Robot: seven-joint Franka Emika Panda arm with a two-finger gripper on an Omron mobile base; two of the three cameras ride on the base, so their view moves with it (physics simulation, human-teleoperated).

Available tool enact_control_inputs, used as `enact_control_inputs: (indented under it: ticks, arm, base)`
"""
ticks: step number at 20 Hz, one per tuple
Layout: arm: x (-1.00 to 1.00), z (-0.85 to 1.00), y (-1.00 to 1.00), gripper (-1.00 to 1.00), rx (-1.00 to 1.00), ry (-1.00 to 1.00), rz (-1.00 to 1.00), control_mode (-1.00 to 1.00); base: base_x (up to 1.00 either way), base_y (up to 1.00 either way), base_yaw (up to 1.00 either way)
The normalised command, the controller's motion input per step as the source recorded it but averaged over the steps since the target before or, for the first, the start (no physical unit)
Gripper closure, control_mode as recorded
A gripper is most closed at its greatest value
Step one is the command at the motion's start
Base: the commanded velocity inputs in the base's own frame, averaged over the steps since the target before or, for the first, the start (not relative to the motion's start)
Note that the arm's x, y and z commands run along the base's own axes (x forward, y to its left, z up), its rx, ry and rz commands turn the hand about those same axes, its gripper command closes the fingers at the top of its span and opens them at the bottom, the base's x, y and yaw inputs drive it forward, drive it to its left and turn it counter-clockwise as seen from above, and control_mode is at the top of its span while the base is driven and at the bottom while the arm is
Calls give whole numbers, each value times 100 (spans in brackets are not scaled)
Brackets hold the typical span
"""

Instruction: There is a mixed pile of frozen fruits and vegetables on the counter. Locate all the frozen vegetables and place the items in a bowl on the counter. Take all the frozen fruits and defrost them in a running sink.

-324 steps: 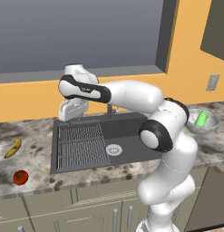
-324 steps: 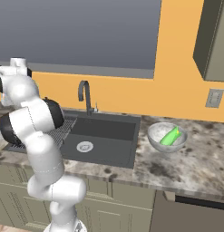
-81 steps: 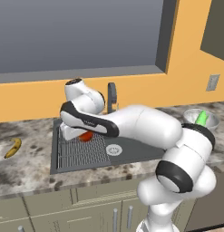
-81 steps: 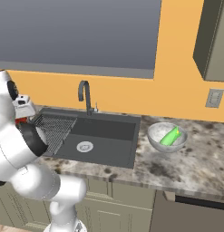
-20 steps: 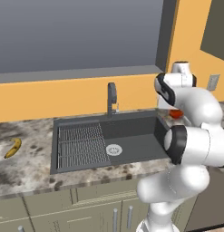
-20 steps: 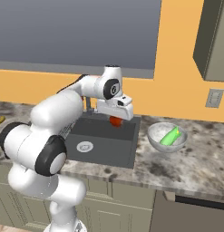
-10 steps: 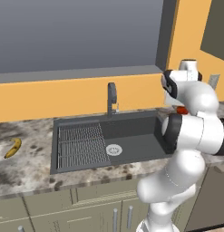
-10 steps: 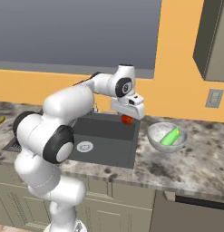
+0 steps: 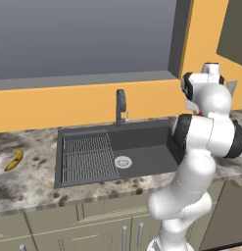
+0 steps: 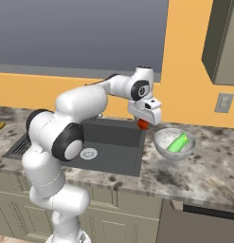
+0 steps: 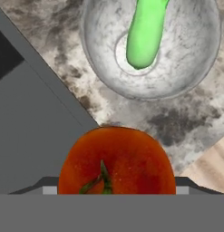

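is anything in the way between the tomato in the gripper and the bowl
Nothing visible blocks it. The gripper holds the tomato above the sink's right edge, with bare counter between it and the bowl. The light-green vegetable already lies in the bowl, leaving room beside it.

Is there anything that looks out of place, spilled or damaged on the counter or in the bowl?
Nothing stands out. The bowl sits upright on the counter with the green vegetable inside. The tool holds the tomato above the counter edge near the sink. The banana lies left of the sink.
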Motion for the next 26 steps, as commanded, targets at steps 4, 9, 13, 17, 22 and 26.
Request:
enact_control_inputs:
  ticks: [4, 9, 13, 17, 22, 26]
  arm:
    - [8, 0, -34, 100, 0, 0, -11, -100]
    - [3, -2, -28, 100, 0, 0, -10, -100]
    - [2, -6, -25, 100, 0, 0, -9, -100]
    - [2, -14, -14, 100, 0, 0, -7, -100]
    - [5, -12, -14, 100, 0, 0, -7, -100]
    - [7, -14, -14, 100, 0, 0, -6, -100]
  base:
    - [0, 0, 0]
    - [0, 0, 0]
    - [0, 0, 0]
    - [0, 0, 0]
    - [0, 0, 0]
    - [0, 0, 0]
